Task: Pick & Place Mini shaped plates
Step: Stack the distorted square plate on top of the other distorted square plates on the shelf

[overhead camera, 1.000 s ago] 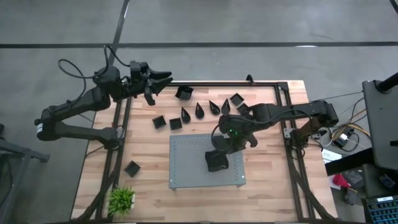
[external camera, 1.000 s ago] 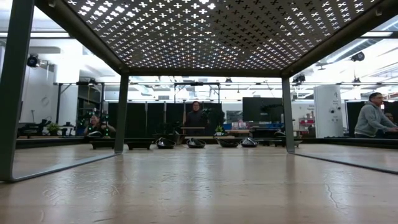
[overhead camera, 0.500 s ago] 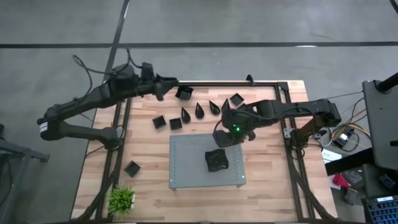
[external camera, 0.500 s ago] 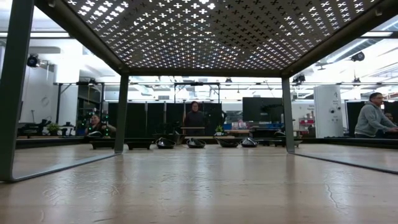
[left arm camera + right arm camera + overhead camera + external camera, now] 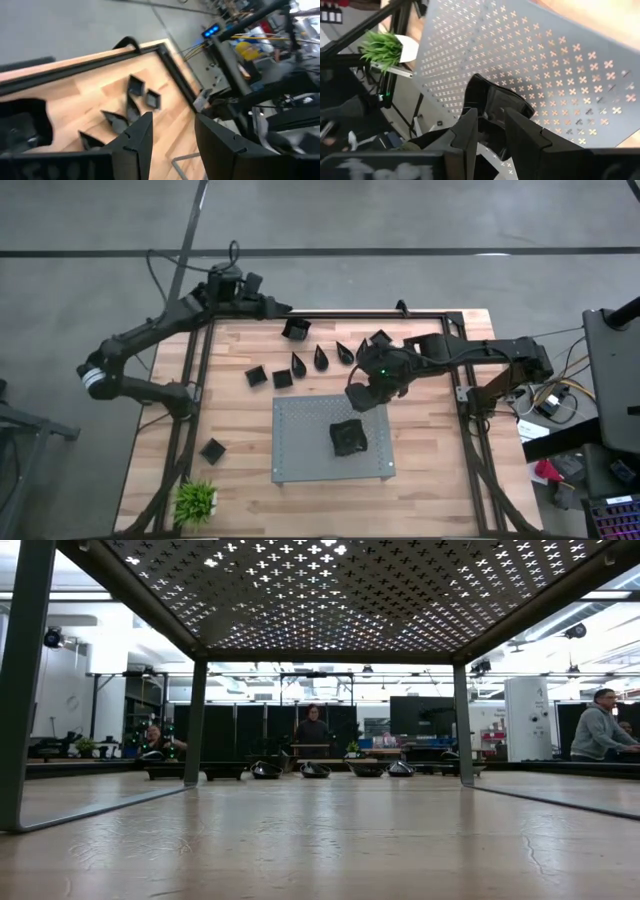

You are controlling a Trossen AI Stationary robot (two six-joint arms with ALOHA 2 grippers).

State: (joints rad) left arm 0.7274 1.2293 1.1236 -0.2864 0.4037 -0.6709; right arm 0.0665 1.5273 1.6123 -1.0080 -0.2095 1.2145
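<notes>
One black mini plate (image 5: 348, 437) lies on the grey perforated board (image 5: 300, 450); it also shows in the right wrist view (image 5: 496, 106). My right gripper (image 5: 360, 396) is open and empty above the board's far edge, apart from that plate. Several teardrop plates (image 5: 321, 358) and square plates (image 5: 256, 375) rest on the wooden table beyond the board. One square plate (image 5: 212, 450) lies near the left edge. My left gripper (image 5: 274, 308) is open and empty at the table's far left corner, beside a square plate (image 5: 296, 329). Its fingers (image 5: 140, 137) frame more plates (image 5: 136, 87).
A small green plant (image 5: 196, 500) stands at the near left corner. A black frame rail (image 5: 370, 315) runs along the table's far edge. In the low view the board (image 5: 330, 595) spans overhead on legs, dishes (image 5: 316, 770) line the far side, and people show in the room behind.
My right gripper has risen off the plate on the board and drawn back toward the far edge; the plate stays lying on the board. My left arm has swung its gripper a little toward the table's right, along the far edge, nearer the square plate.
</notes>
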